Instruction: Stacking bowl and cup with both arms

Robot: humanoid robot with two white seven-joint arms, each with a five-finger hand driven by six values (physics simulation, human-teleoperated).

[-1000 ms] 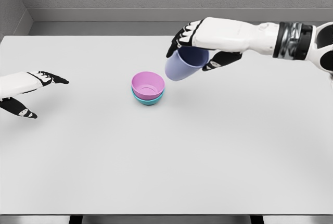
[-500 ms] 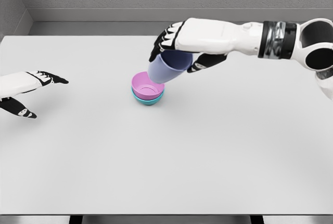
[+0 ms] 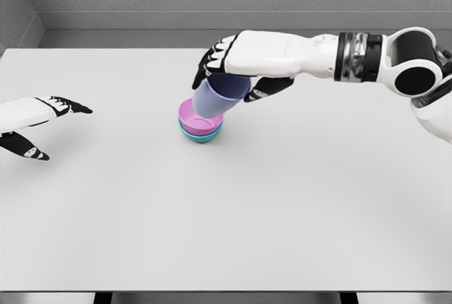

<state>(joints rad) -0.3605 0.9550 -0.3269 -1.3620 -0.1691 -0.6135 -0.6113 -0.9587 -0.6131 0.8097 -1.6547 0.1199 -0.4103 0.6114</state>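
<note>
Two risks stand out: the right hand point(image 3: 229, 71), fingers wrapped around the tilted cup point(image 3: 217, 97), could catch the pink bowl's point(image 3: 194, 118) rim and tip or shove the stack.

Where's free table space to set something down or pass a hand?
Free: the white table in front of the stacked pink bowl and teal bowl, and between them and the open left hand. Crowded: over the bowls, where the right hand holds the lavender cup.

Matt plastic cup point(image 3: 218, 99), smooth matt table point(image 3: 226, 212)
</note>
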